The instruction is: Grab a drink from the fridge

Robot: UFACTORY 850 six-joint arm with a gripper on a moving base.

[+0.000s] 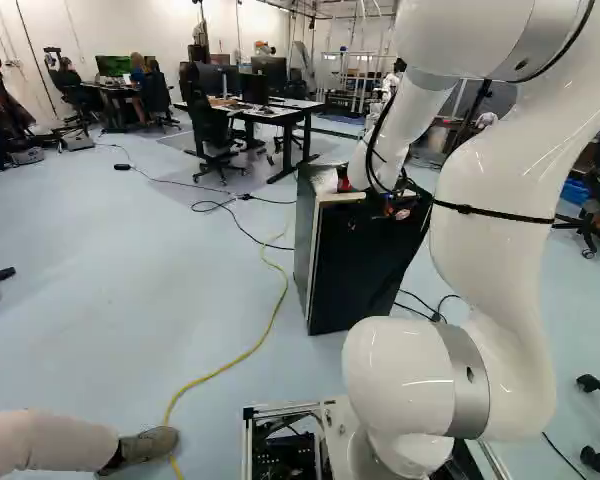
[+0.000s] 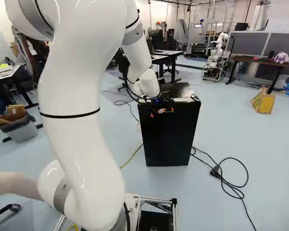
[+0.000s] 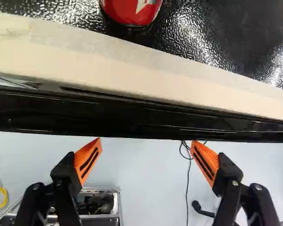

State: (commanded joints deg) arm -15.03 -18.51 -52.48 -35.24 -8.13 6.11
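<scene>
1. We are counting one red can (image 3: 131, 10); it is sitting on the top of one fridge (image 2: 169, 139), just beyond its pale edge strip (image 3: 132, 66), ahead of the gripper (image 2: 162, 111).
2. We are counting one arm (image 2: 79, 139) reaching over the fridge, one yellow cord (image 1: 231, 366) and one person's leg (image 1: 40, 442) near the base.
3. We are seeing the can clearly only in the wrist view; only the left base view is showing a shoe (image 1: 145, 447), only the right a yellow bag (image 2: 264, 102).
4. We are holding the gripper (image 3: 146, 140) wide open, its two fingers gripping nothing; their tips are pointing at the fridge's edge, and we are not managing to tell whether they are touching it.
</scene>
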